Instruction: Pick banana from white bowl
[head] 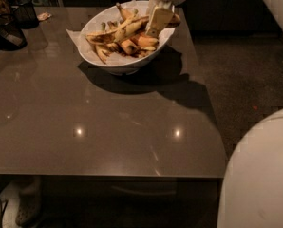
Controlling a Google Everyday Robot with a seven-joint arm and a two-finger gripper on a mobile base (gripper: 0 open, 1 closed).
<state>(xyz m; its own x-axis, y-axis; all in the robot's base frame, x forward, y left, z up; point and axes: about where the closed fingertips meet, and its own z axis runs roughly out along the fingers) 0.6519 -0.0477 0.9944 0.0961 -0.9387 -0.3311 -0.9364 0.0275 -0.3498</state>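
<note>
The white bowl stands at the far middle of the dark table, lined with white paper whose corners stick up over the rim. It holds a pile of spotted yellow bananas and small orange-brown pieces. The long dull-yellow banana lies across the top of the pile, running from the left rim towards the right. My gripper reaches down from the top of the view into the right side of the bowl, its pale tip at the banana's right end. Whether it touches the banana does not show.
A black mesh basket and a dark object stand at the far left of the table. A small scrap lies near the basket. My white body fills the lower right, beside the table's right edge.
</note>
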